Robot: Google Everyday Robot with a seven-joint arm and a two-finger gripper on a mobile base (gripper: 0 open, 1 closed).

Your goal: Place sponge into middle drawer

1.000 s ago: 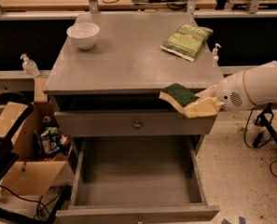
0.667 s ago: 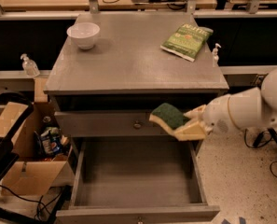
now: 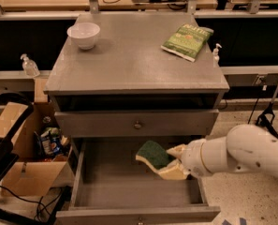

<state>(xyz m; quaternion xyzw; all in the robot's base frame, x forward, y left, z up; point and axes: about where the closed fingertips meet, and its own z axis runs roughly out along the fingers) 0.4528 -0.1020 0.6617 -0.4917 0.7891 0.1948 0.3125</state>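
Pinching the sponge (image 3: 152, 153), the pincer (image 3: 172, 162) has lowered over the middle drawer (image 3: 115, 189).

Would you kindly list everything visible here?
Wooden middle drawer: one, grey, pulled open.
Wavy-edged foam sponge: one, yellow with dark green face, held over that drawer.
Knobbed drawer front: one, grey, shut above.
Wooden cabinet: one, grey, centre.
Round bowl: one, white, cabinet top, left.
Crinkled snack bag: one, green, cabinet top, right.
Cardboard box: one, brown, floor, left.
Pump bottles: two, clear, left and right of cabinet.
Two-finger gripper: one, cream, shut on the sponge, over the drawer.
Robot arm: one, white, from right.
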